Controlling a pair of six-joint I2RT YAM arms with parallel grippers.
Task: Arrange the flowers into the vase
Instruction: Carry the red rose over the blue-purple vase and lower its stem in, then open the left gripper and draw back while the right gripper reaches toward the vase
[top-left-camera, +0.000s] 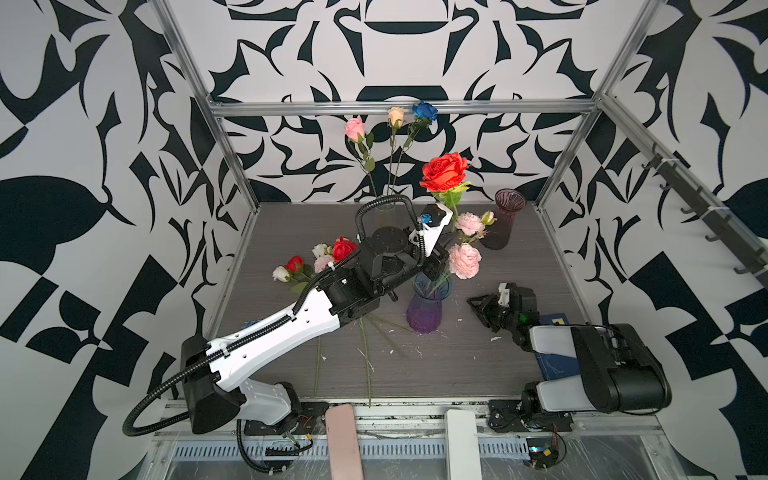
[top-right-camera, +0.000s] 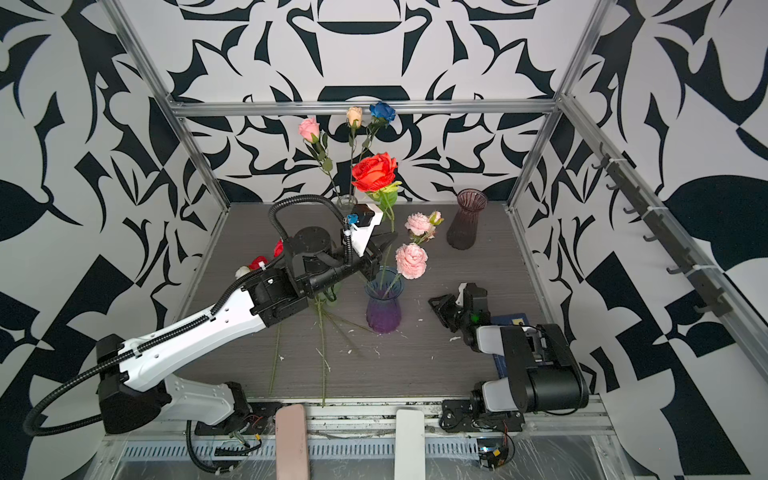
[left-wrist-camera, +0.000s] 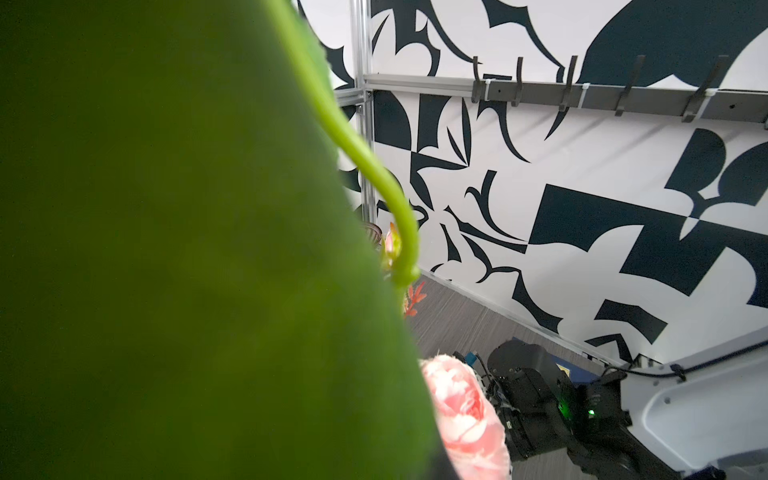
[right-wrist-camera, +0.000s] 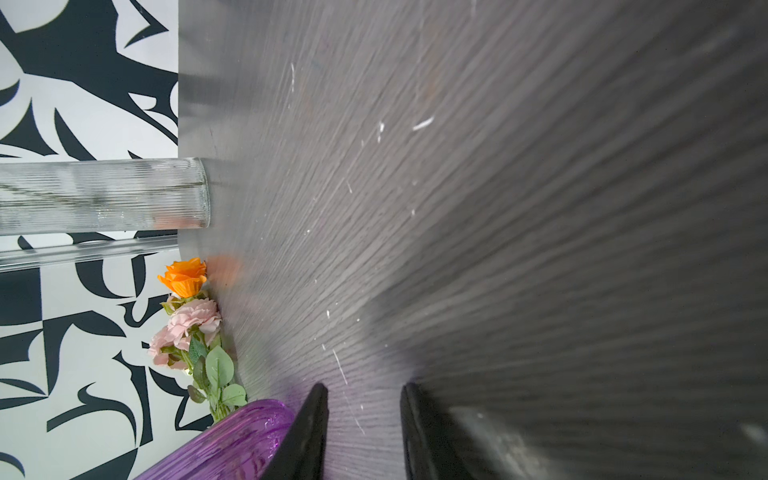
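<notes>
Both top views: left fingers (top-right-camera: 388, 242) closed tight on the stem of the red-orange rose (top-left-camera: 444, 171). Bloom upright above the purple vase (top-left-camera: 428, 311), stem running down to its mouth. Pink carnations (top-left-camera: 464, 259) stand in the same vase. Wrist view: right fingers (right-wrist-camera: 311, 424) apart, nothing between them, low over the worktop (top-left-camera: 457, 365) just beside the vase. Loose flowers (top-left-camera: 320, 259) lie at the worktop's left. A green leaf (left-wrist-camera: 166, 249) blocks most of the left wrist view.

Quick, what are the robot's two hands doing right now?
Left hand: closed, holding the big red rose with a green stem.
Right hand: open, empty.
</notes>
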